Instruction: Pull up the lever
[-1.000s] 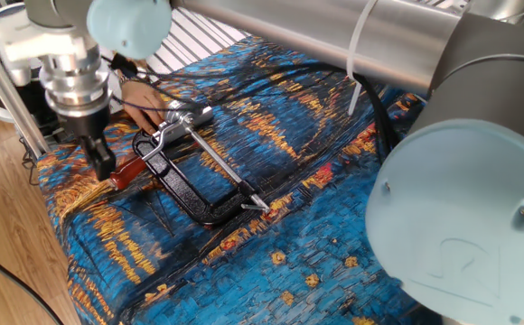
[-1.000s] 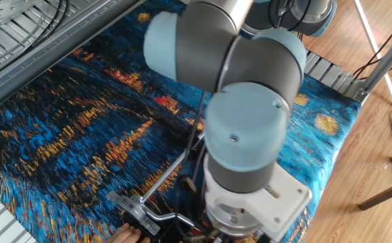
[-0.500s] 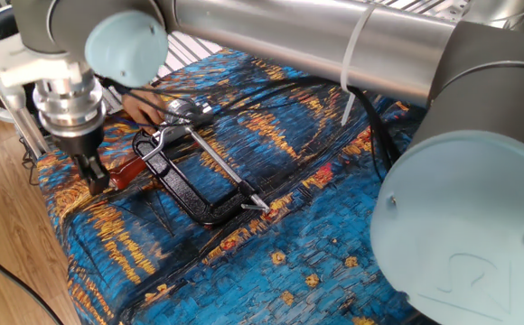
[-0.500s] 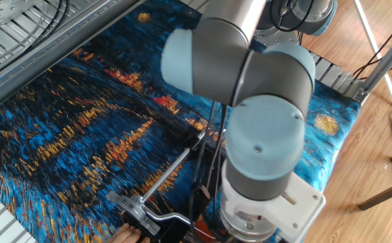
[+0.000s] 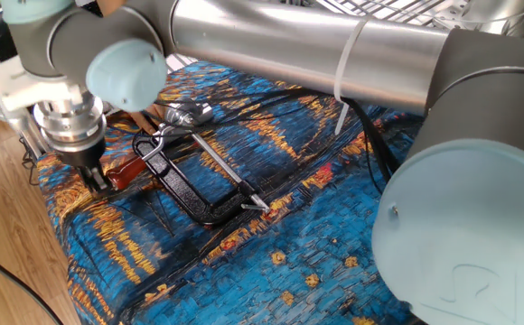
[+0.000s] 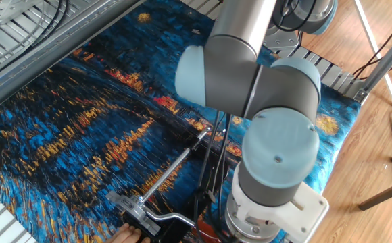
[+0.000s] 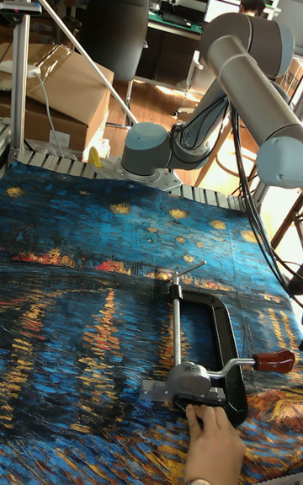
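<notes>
The lever point(image 5: 128, 170) is a short silver bar with a red-orange sleeve. It lies low over the cloth at the left end of the black clamp frame point(image 5: 179, 187). In the tall fixed view the lever point(image 7: 271, 360) points right from the clamp head. My gripper point(image 5: 95, 177) hangs just left of the sleeve's tip, close to the cloth. Its dark fingers merge into one shape, so the gap between them cannot be read. In the other fixed view my own arm hides the gripper and the lever. The tall fixed view does not show the gripper.
A person's hand point(image 7: 215, 443) holds the clamp head point(image 7: 189, 384) down. The long thin rod point(image 5: 223, 163) runs from the head to the frame's far jaw. A blue and orange painted cloth point(image 5: 316, 235) covers the table. Its edge drops off left of the gripper.
My gripper has moved down beside the sleeve's tip, near the cloth. The clamp and the lever have not moved.
</notes>
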`<state>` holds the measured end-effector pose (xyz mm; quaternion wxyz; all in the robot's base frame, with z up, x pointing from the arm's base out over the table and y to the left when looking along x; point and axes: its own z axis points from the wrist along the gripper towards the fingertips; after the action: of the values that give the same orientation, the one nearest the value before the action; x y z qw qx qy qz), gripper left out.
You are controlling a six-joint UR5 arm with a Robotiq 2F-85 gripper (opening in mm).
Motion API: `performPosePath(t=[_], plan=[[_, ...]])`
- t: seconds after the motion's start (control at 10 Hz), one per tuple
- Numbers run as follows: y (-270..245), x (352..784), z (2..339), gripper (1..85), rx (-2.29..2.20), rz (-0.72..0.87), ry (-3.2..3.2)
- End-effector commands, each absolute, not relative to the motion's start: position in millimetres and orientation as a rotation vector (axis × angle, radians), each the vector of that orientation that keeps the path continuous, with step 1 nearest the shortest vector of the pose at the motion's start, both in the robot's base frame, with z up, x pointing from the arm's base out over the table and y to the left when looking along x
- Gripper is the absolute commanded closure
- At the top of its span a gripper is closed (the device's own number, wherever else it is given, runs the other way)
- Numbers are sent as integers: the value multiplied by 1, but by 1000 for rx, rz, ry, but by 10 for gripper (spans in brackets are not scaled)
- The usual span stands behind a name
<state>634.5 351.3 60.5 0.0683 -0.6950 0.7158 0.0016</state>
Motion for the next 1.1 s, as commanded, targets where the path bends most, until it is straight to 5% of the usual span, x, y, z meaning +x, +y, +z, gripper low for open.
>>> performPosePath(t=[0.0, 0.4, 1.0], plan=[[339, 638, 50, 530, -2095, -67, 2167], [330, 630, 45, 627, -2061, -120, 2252], [355, 632, 40, 607, -2070, -141, 2242]])
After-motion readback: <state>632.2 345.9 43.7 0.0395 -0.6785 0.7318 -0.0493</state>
